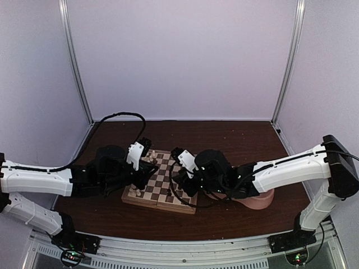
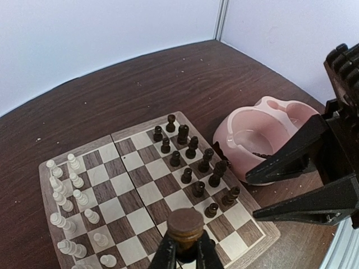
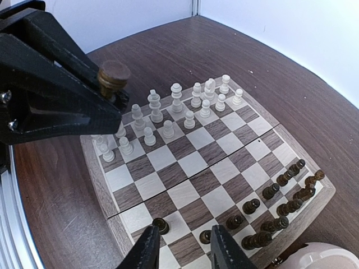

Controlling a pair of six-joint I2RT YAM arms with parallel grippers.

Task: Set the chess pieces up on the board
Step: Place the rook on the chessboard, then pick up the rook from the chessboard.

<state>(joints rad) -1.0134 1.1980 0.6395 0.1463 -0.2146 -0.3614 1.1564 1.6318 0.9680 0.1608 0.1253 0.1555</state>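
The board [image 1: 162, 174] lies mid-table, also in the left wrist view [image 2: 140, 185] and the right wrist view [image 3: 190, 162]. Cream pieces [image 2: 73, 185] [image 3: 176, 98] stand along its left side. Dark pieces [image 2: 192, 147] [image 3: 280, 207] stand in two rows along its right side. My left gripper [image 1: 143, 178] [image 2: 185, 246] is shut on a dark brown piece [image 2: 185, 227], base up, held above the board's near edge; it also shows in the right wrist view [image 3: 114, 75]. My right gripper [image 1: 178, 182] [image 3: 185, 249] is open and empty, low over the board's dark side, near two dark pawns [image 3: 161, 225].
A pink double bowl [image 1: 263, 200] [image 2: 263, 134] [image 3: 331, 258] sits just right of the board, against its dark side. The right gripper's black fingers [image 2: 303, 168] reach in close to the left gripper. White walls enclose the brown table.
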